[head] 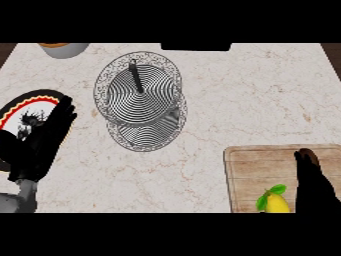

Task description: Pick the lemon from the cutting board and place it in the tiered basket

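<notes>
Lemon (277, 204) is seen on the cutting board (261, 165), at the board's near edge, in the near right corner of the desk (261, 90). Right hand (317, 185) is laid over the board just right of the lemon, fingers straight, nothing grasped. Tiered basket (140, 100) is set mid-desk, toward the far edge. Left hand (44, 140) is rested open over a plate (10, 117) at the left edge.

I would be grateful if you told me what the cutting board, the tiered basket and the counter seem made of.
Cutting board: pale wood, matte, by its plank lines and grain. Tiered basket: likely metal wire, by thin dark concentric rings. Counter: marble or similar stone, seemingly; cream with faint veins.
</notes>
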Controlling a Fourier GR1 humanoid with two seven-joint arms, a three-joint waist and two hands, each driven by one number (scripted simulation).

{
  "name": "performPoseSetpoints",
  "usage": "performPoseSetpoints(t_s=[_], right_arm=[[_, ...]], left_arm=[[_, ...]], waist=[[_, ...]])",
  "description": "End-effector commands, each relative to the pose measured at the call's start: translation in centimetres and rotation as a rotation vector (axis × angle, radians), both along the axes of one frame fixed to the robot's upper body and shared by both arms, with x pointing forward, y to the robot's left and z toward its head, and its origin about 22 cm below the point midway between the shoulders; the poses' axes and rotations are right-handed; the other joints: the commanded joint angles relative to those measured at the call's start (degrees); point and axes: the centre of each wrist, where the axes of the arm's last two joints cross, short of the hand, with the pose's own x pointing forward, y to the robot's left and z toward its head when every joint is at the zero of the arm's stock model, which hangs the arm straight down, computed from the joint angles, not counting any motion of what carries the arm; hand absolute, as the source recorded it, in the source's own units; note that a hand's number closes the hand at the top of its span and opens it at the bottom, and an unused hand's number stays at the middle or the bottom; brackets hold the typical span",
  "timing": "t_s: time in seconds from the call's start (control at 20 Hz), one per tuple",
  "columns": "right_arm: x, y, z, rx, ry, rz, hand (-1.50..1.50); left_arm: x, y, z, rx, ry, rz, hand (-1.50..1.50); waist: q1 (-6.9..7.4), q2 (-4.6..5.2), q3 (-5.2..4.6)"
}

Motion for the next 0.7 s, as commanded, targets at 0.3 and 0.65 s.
performPoseSetpoints(t_s=[0.3,0.65], right_arm=[[2.4,2.5,-1.9,-0.097,0.155,-0.19,-1.5],[2.7,1.5,-3.7,-0.176,0.104,-0.216,-1.5]], left_arm=[[-0.5,0.7,0.4,-0.003,0.019,0.012,0.0],[0.6,1.9,0.4,0.004,0.007,0.037,0.0]], waist=[[-0.8,-0.34,0.33],[-1.46,-0.27,0.33]])
